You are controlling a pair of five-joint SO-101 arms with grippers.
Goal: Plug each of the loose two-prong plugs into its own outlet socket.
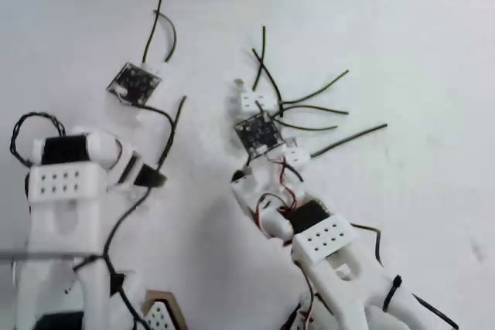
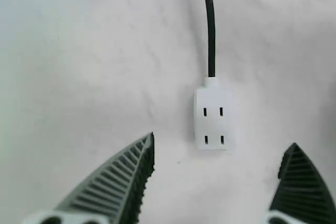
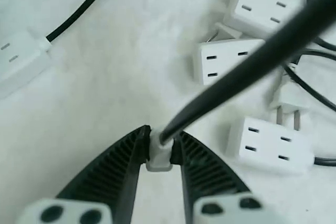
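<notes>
White table (image 1: pixel 433 52) with black cords (image 1: pixel 313 106), left hand (image 2: pixel 221 153) wide near socket (image 2: pixel 211 119), right hand (image 3: pixel 160 140) clamping plug (image 3: pixel 159 155)

Left wrist view has 1 white socket block (image 2: pixel 211 119) lying flat on the table, 2 pairs of slots up, with its black cord (image 2: pixel 210 24) running straight off 1 end. Over by the right arm, 3 more lie flat close together: far socket (image 3: pixel 264 7), middle socket (image 3: pixel 231 60), near socket (image 3: pixel 269 144). A loose plug (image 3: pixel 287 106) lies between the last 2, its 2 prongs toward the near one. Another white plug (image 3: pixel 159 157) sits pinched in the right gripper (image 3: pixel 159 139), its cord slanting over the sockets.
</notes>
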